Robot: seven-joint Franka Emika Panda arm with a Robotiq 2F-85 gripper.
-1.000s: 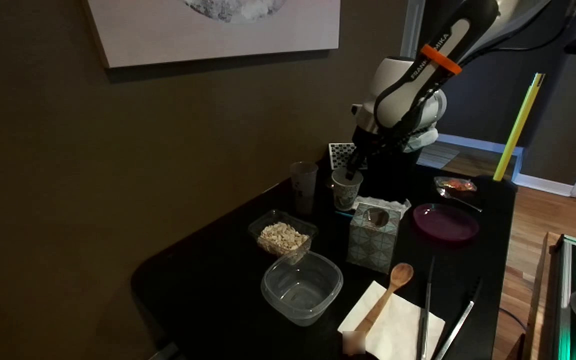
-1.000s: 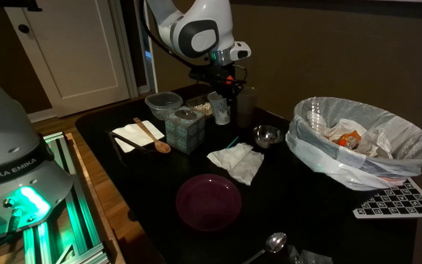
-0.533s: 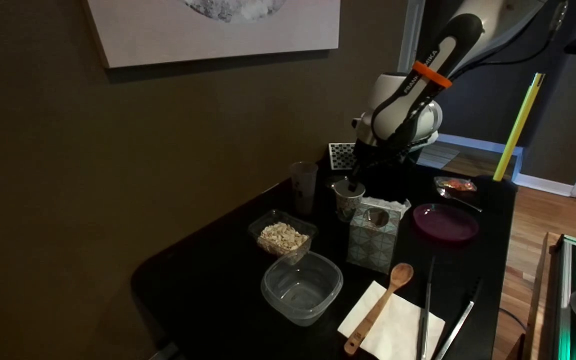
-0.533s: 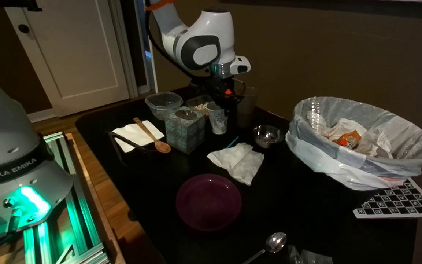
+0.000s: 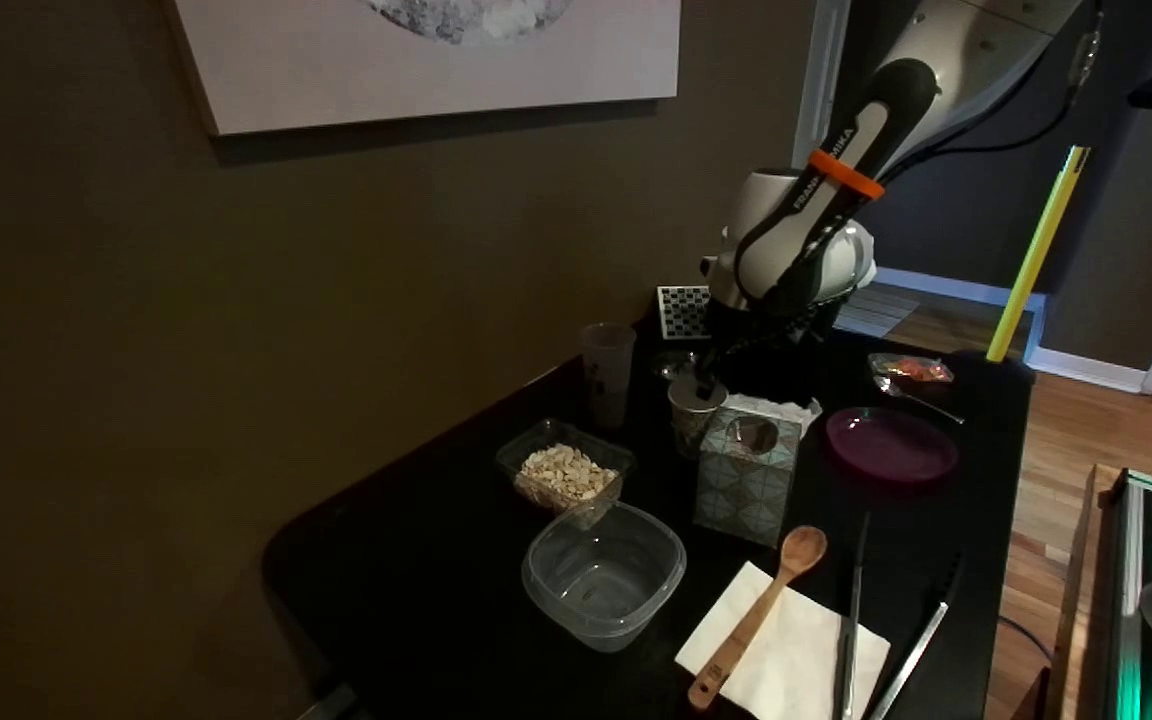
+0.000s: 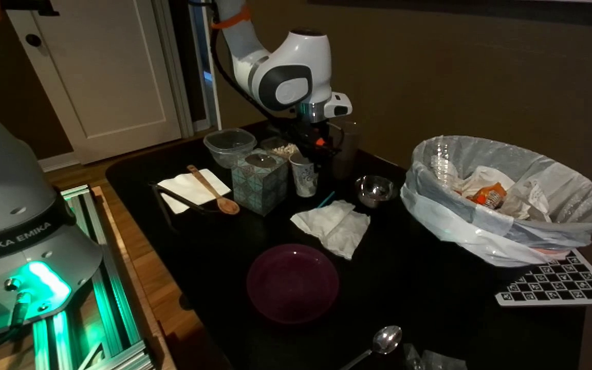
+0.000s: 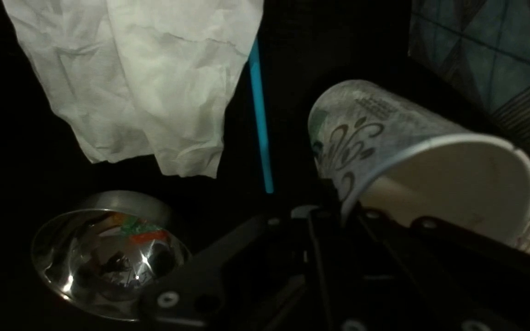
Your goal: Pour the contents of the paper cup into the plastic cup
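Over the black table (image 5: pixel 416 590) our one arm (image 6: pixel 303 59) reaches down, so that its gripper (image 7: pixel 343 211) ends near the tissue box (image 6: pixel 259 185), the landmark we place things by. The bag-lined bin (image 6: pixel 455 226) is well apart from that box. The plastic cup (image 5: pixel 608 375) stands upright, farther out from the box than the gripper; in both exterior views its rim looks higher than the paper cup's, and we cannot make out whether it holds anything.

The paper cup (image 6: pixel 304 177) is just beside the box, apart from it, and between it and the plastic cup. We have it in hand: the jaws are narrow, pinching one wall at the rim on the side facing away from the box, a finger inside the mouth. Its long axis is close to upright. Whether its base touches the table, and what is inside, we cannot tell.

If the pour lies ahead, we judge it turns on the line running roughly from the box through the paper cup to the plastic cup: lift clear, carry outward, tip that way. With one wall pinched, the cup may twist. A thin blue stick (image 7: pixel 260 115) lies a little farther from the box than the paper cup.
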